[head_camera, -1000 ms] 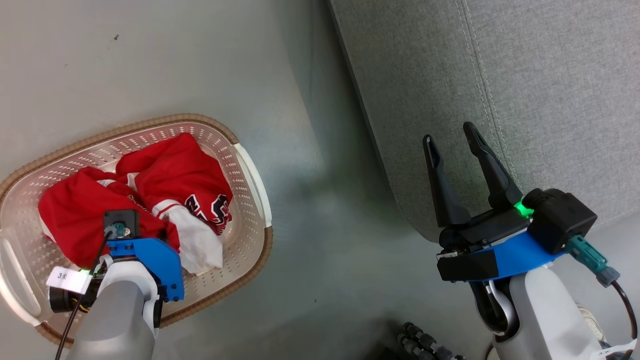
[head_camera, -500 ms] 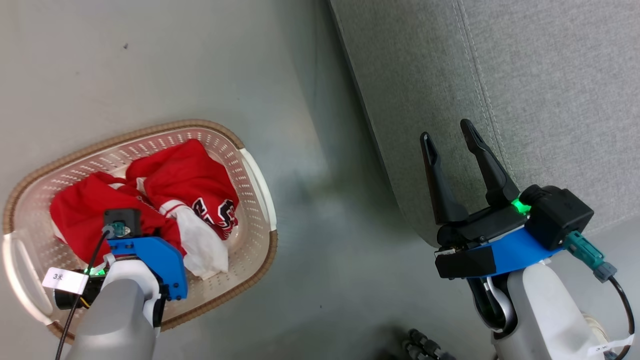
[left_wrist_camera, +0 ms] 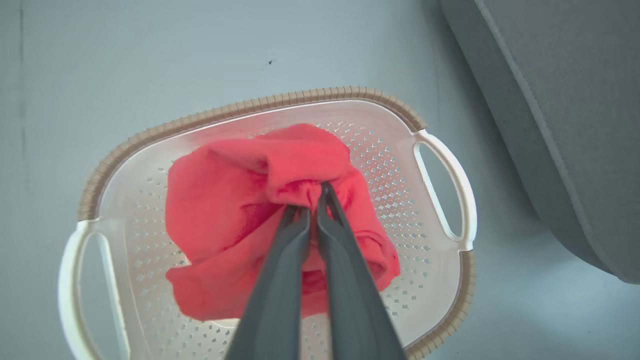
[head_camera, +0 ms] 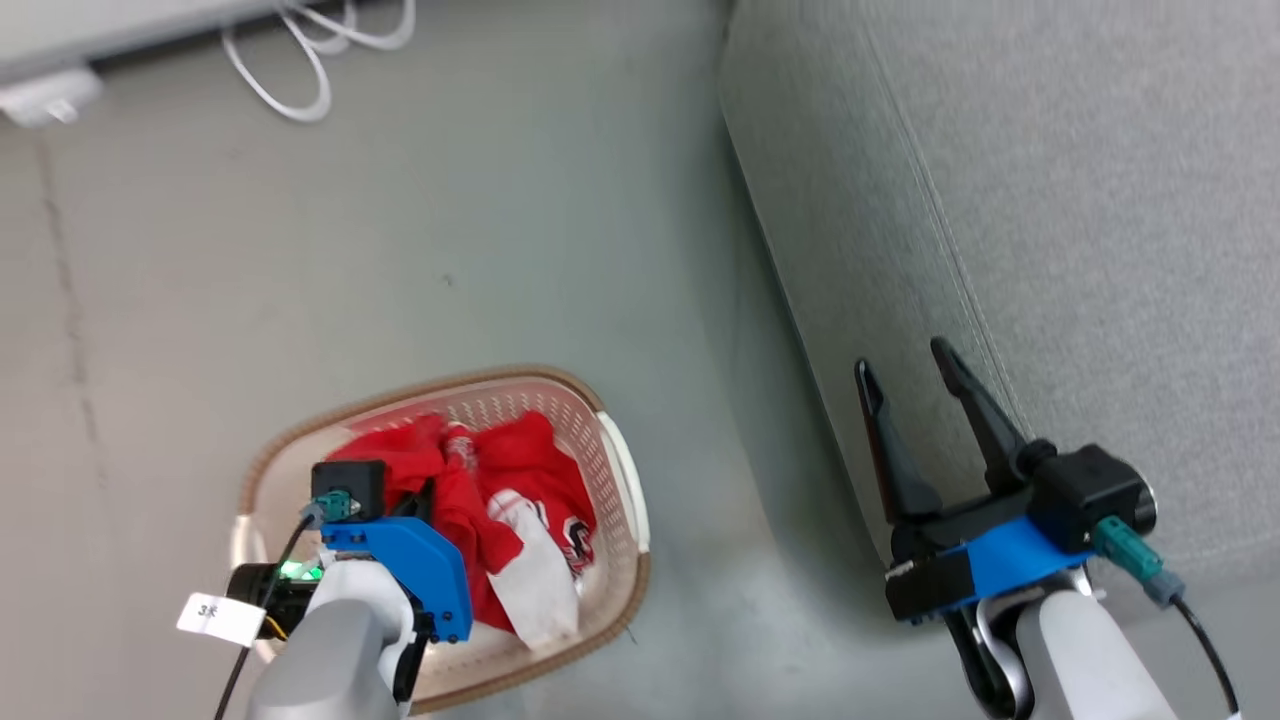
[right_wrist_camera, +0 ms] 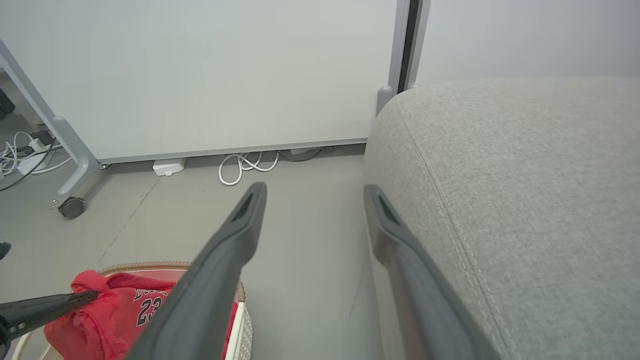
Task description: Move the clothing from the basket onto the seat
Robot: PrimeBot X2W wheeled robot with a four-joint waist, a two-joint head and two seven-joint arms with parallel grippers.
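The oval cream-white plastic laundry basket with perforated sides and a brown woven-look rim (left_wrist_camera: 250, 106) stands on the grey floor (head_camera: 480, 220). All the soft red jersey clothing with white trim and black-and-white lettering (left_wrist_camera: 225, 200) lies inside it, heaped near the basket's middle, except for one red piece being lifted out. A plain white flap hangs on the side of the heap nearer the basket's right-hand handle.

The left gripper (left_wrist_camera: 310, 197) is rising above the basket. Its two long dark fingers are pinched together on a fold of the red fabric.

Past that right-hand handle, across a strip of bare floor, sits the large grey fabric-upholstered seat cushion with stitched seams (head_camera: 1050, 200). The right gripper (head_camera: 902, 357) hangs well apart from the basket over the cushion's near edge, fingers spread wide with nothing between them.

Beyond the basket's far rim, loops of white cable (head_camera: 300, 60) lie by the wall.
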